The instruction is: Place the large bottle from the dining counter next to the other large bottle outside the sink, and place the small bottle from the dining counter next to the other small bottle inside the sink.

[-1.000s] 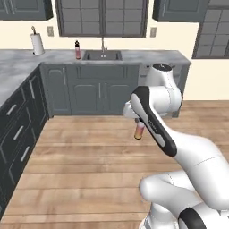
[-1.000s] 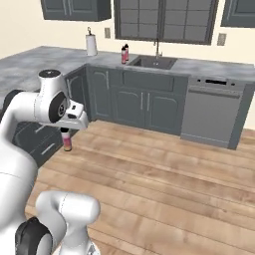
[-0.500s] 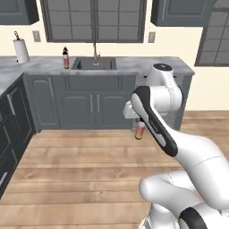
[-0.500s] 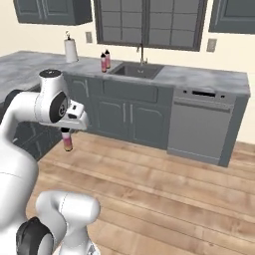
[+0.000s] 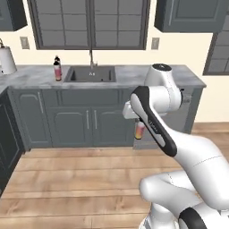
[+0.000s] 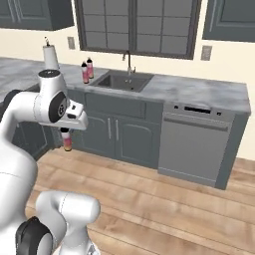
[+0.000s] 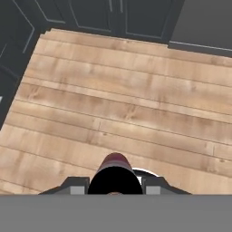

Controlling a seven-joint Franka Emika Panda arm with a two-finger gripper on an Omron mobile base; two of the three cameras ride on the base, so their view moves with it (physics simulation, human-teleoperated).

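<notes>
Grey counter (image 5: 134, 74) w/ sink (image 5: 89, 74), two bottles (image 5: 57, 70) left of it, paper towel roll (image 5: 6, 61)

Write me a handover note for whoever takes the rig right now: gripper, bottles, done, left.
Gripper: shut on a bottle, which hangs below it, out over the wood floor, short of the counter.
By the sink, two bottles stand on the counter beside it: one nearer the front edge, one behind it. The carried bottle is the small one.
Done: one bottle picked up and in carry.
Left: bring it to the sink and set it by its match, inside the basin. Whether a second bottle is already placed is unclear.
</notes>
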